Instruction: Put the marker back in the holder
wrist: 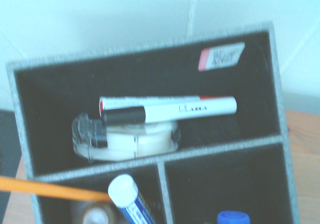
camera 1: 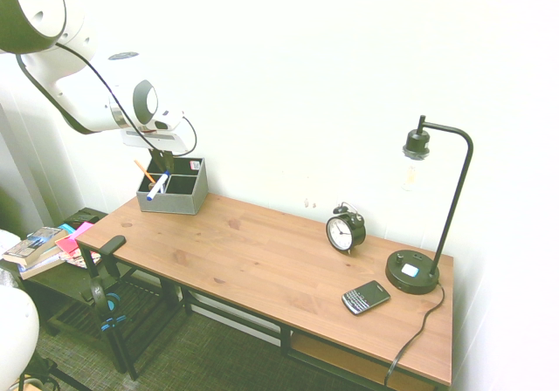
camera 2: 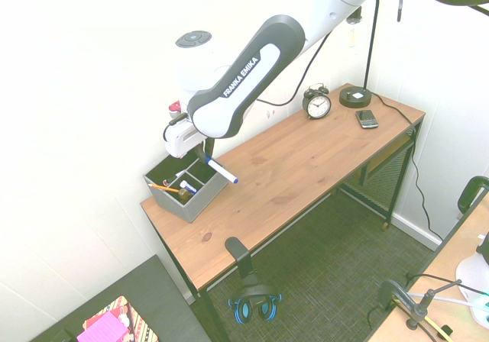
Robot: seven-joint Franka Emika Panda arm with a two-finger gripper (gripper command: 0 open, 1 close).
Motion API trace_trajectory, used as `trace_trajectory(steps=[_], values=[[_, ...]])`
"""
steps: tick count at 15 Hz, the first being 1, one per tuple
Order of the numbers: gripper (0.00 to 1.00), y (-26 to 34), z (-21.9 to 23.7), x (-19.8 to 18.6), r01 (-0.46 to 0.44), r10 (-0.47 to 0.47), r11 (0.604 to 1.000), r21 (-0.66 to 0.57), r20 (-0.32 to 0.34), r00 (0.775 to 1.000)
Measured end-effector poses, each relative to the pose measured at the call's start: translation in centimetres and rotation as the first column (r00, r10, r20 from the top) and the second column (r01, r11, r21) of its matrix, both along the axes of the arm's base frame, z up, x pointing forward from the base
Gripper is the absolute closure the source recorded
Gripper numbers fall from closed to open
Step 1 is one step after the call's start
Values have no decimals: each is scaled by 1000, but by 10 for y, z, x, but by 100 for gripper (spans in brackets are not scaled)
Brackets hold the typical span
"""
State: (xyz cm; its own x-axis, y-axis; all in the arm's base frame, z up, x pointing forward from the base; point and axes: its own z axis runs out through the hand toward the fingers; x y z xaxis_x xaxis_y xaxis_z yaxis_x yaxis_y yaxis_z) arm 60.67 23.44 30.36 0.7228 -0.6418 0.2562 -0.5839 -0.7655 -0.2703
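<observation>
**First exterior view:** One white robot arm reaches in over the end of the wooden worktop (camera 1: pixel 262 260) farthest from the lamp. There a single grey holder (camera 1: pixel 175 203) stands at the corner against the wall. The gripper (camera 1: pixel 166 166) points steeply down above it, jaws pressed together on one marker (camera 1: pixel 158 186). The marker hangs slanted with its blue cap lowest, against the holder's front rim. One orange pencil (camera 1: pixel 143 171) leans out of the holder. At the opposite end are one black alarm clock (camera 1: pixel 346 229), one black desk lamp (camera 1: pixel 424 234) and one mobile phone (camera 1: pixel 365 297) near the front edge, all well apart from the holder.

**Second exterior view:** From the other side, the gripper (camera 2: pixel 205 155) pinches the marker (camera 2: pixel 221 170) by its upper end. The barrel slants out over the holder (camera 2: pixel 183 204) toward the middle of the worktop. It cannot be told whether the marker touches the rim. The pencil (camera 2: pixel 164 188) lies across a front compartment.

**Wrist view:** The holder (wrist: pixel 225 145) shows three compartments. The long rear one holds two more markers, one black-capped (wrist: pixel 170 111) and one red-capped (wrist: pixel 150 101), lying on one tape dispenser (wrist: pixel 125 139), with one label on the back wall. One front compartment holds the pencil (wrist: pixel 50 188) and a white-tipped pen (wrist: pixel 125 196). A blue cap (wrist: pixel 232 217) shows at the picture's bottom edge.
</observation>
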Motion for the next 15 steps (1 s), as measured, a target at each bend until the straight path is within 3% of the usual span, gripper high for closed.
trace_trajectory(steps=[4,15], values=[[100,-5,-4,5,49,-49,999,6,163,985],[100,0,-19,5,153,-158,987,42,353,922]])
